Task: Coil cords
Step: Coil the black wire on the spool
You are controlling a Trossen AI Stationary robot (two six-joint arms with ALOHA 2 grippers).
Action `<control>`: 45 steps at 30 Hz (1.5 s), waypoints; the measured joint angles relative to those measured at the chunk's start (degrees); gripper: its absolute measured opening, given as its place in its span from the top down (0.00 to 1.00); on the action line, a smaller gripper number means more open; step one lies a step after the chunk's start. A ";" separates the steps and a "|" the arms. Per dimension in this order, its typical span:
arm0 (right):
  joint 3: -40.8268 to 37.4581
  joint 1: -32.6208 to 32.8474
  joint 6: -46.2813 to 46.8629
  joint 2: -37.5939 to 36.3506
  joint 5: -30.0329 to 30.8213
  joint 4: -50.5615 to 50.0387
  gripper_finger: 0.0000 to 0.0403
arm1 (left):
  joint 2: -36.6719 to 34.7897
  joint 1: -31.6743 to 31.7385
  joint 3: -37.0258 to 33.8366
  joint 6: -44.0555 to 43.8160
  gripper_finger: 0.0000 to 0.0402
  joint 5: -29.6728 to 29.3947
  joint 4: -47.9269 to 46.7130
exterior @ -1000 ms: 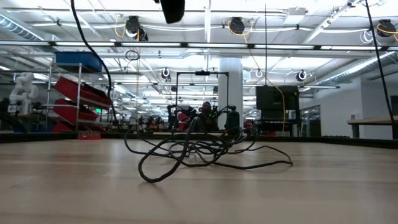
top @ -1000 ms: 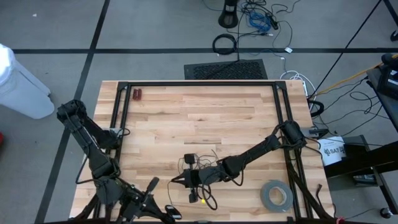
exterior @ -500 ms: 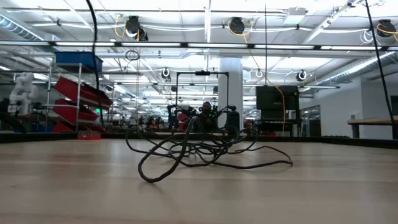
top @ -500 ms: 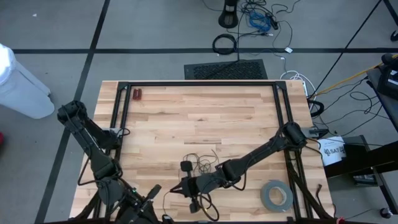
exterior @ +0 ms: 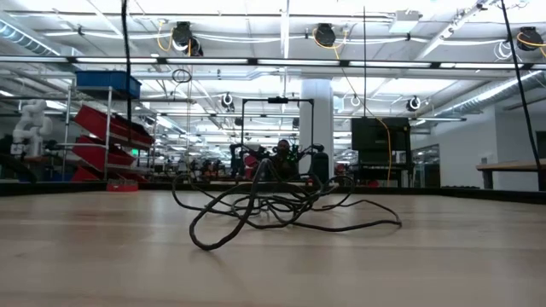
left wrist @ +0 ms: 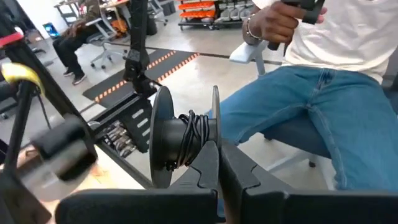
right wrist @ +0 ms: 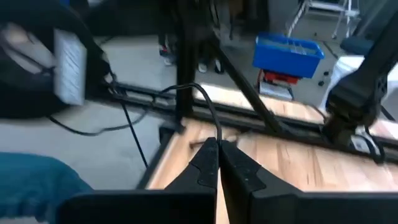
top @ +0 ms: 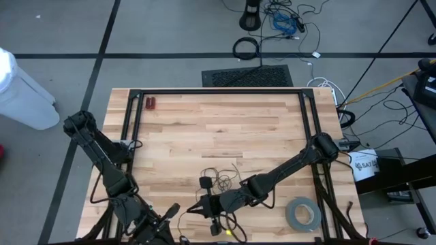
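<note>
The cords are one thin black cord. Part of it is wound on the hub of a black spool (left wrist: 186, 140); the rest lies as a loose tangle (exterior: 273, 203) (top: 219, 180) on the wooden table, about midway across, near the front. My left gripper (left wrist: 219, 163) is shut on the spool over the table's near edge, a little left of the middle. My right gripper (right wrist: 217, 144) hovers beside the tangle (top: 192, 206), shut on a strand of the cord. My left gripper pinches the rim of one spool flange (left wrist: 215, 124) between its two fingers. The fingers lie about level and point past the table's near edge. The spool stands beyond the fingertips, lifted clear, its hub lying across the fingers. My right gripper pinches a single strand of the cord (right wrist: 214, 132) at its fingertips. The fingers are nearly level and point toward the table's near left. The strand rises from the tips and bends away in a slack arc.
A grey tape roll (top: 302, 214) lies at the near right. A small red object (top: 150, 103) sits at the far left. A black frame (top: 218, 91) runs along the table's edges. A seated person (left wrist: 323, 93) is just beyond the near edge.
My right gripper has risen and drifted a little toward the near edge, still shut on the strand. My left gripper has swung sideways in place with the spool. The tangle on the table has kept its shape.
</note>
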 joint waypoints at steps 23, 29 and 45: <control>13.89 7.46 -1.68 -0.93 12.19 -22.46 1.00 | 0.32 2.50 -1.77 -11.05 1.00 -7.01 -3.63; 15.63 9.96 -1.24 -1.01 12.30 -22.83 1.00 | 0.32 2.49 -1.77 -13.29 1.00 -11.76 -7.97; 15.60 11.57 8.37 -0.23 15.19 -35.14 1.00 | -4.50 0.46 -1.79 -11.22 1.00 -18.51 -10.70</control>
